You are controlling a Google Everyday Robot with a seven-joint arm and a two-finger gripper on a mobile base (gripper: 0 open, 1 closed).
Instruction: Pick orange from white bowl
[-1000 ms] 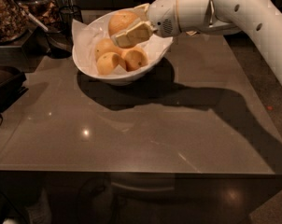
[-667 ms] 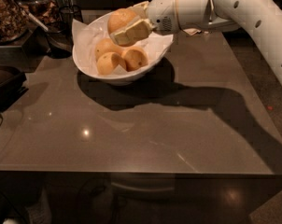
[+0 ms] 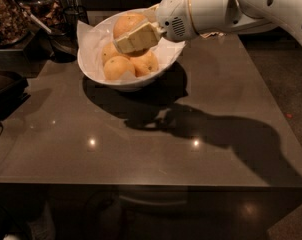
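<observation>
My tool (image 3: 135,37) hangs over the wide glossy white bowl (image 3: 93,66) on the grey tabletop (image 3: 156,154), holding the large round pale-orange orange (image 3: 127,22). The tool is clamped. The orange looks firm and fairly heavy, its dimpled skin grippy, so I'd hold it across its widest middle.

arm (image 3: 251,4) — stretched in from upper right | gripper (image 3: 131,34) top centre, angled downward

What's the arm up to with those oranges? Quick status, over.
Gripper above bowl, at the big orange. Big orange is in the grip, lifted off the pile. Smaller oranges crowd just below.
</observation>
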